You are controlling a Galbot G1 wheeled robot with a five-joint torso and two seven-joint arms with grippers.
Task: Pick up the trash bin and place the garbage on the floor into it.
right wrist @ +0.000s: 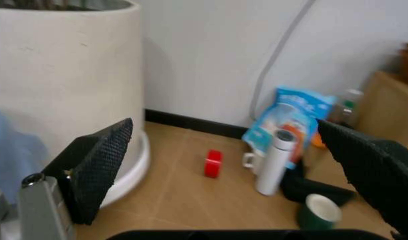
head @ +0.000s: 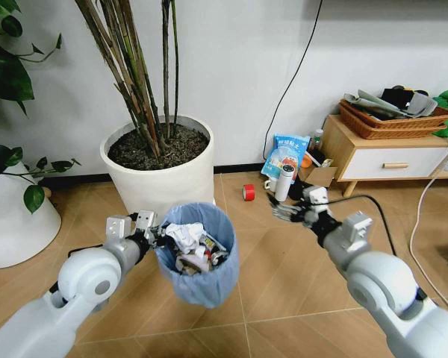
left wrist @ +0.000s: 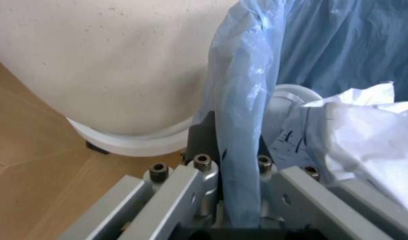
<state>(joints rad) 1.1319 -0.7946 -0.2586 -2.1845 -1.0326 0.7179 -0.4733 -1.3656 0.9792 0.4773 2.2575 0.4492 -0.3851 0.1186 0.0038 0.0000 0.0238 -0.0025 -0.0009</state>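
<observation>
Gripping the bin (head: 198,253) rim, left gripper (head: 155,233) fingers (left wrist: 202,185) pinch the blue liner; bin hangs above the floor (head: 284,283), garbage (head: 187,237) inside. Right gripper (head: 284,212) hovers right, fingers (right wrist: 97,167) wide.

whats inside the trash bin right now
The trash bin, held at its rim by the left gripper, holds crumpled white paper on top, with darker scraps beside it. Anything deeper is covered.
</observation>
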